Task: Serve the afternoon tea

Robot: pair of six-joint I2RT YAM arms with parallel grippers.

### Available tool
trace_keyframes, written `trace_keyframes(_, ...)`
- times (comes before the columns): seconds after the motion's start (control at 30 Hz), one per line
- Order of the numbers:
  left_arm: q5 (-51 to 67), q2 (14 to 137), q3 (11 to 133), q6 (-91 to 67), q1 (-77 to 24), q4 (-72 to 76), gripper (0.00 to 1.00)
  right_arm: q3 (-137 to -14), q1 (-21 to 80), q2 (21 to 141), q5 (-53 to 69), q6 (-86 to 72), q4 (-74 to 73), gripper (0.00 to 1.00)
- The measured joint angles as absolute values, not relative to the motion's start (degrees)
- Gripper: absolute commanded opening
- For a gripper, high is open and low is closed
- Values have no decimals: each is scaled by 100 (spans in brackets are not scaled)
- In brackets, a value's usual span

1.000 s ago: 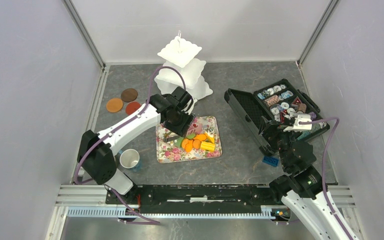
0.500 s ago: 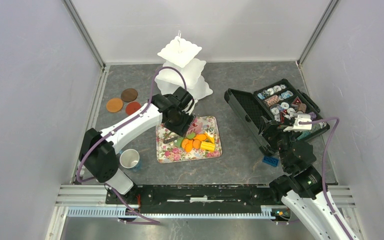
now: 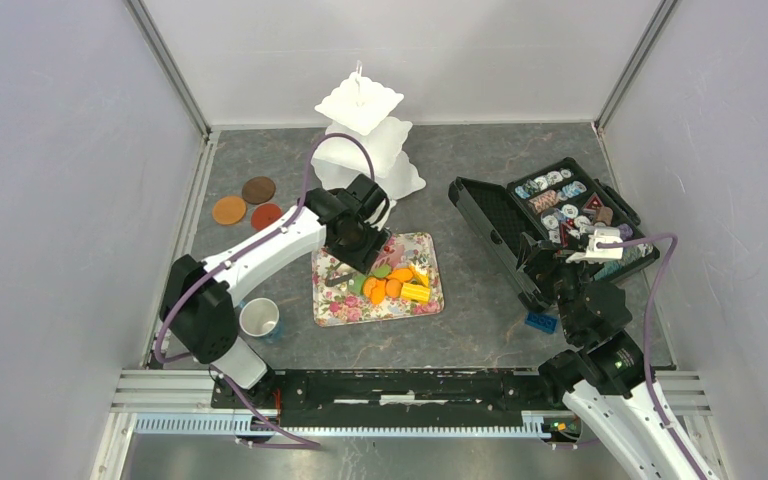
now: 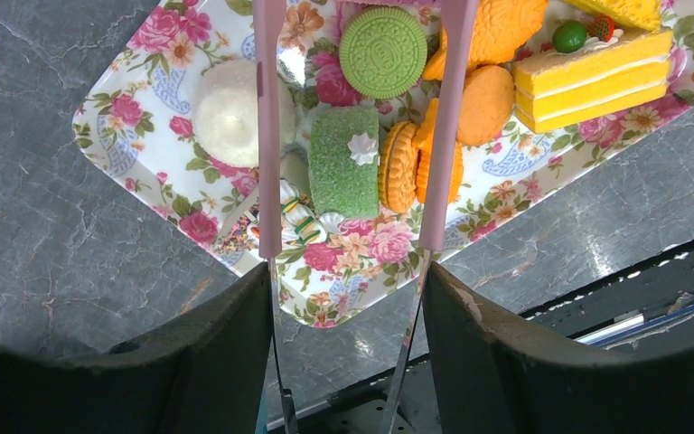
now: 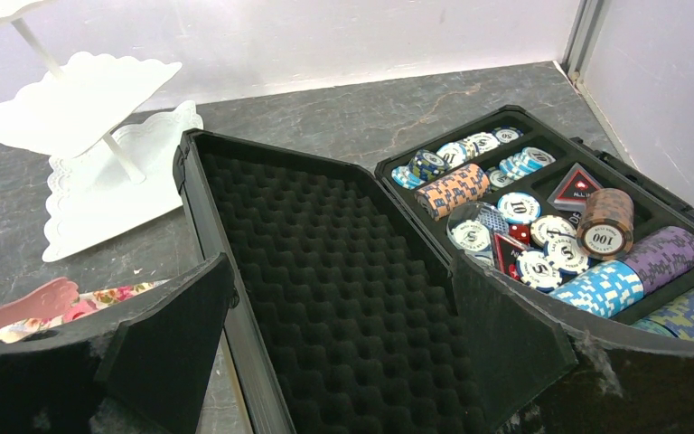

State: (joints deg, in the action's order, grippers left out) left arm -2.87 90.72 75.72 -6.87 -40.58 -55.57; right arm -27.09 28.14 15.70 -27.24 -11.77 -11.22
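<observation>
here, pink tongs [image 4: 268,136] over the floral tray [image 4: 122,136]
nearest the bases, a white cup [image 3: 259,318] stands on the left and a blue brick [image 3: 540,322] lies on the right. the left gripper [image 4: 348,271] pinches the tongs, whose arms stand either side of a green cake [image 4: 344,161] and an orange biscuit [image 4: 398,167] on the tray. the right gripper [image 5: 343,271] gapes wide, holding nothing, facing the open black case [image 5: 307,226]. farther back lie three saucers [image 3: 245,202] and a white tiered stand [image 3: 365,140].

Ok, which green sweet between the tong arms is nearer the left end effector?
The rectangular sugared green cake with the white flower on top. The round embossed green biscuit lies farther out along the pink tongs.
</observation>
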Motion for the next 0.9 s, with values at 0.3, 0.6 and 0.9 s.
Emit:
trace_keyframes(0.3,-279,9251,7572,-633,-4058,-5555,65,-2709,2814,1568,-2727,-1175,-1125,98)
trace_keyframes(0.6,-259,9343,7575,-633,-4058,-5553,56,-2709,2814,1555,-2724,-1175,-1125,98)
trace_keyframes(0.9,-296,9290,7592,-635,-4058,-5557,49,-2709,2814,1544,-2727,-1173,-1125,98)
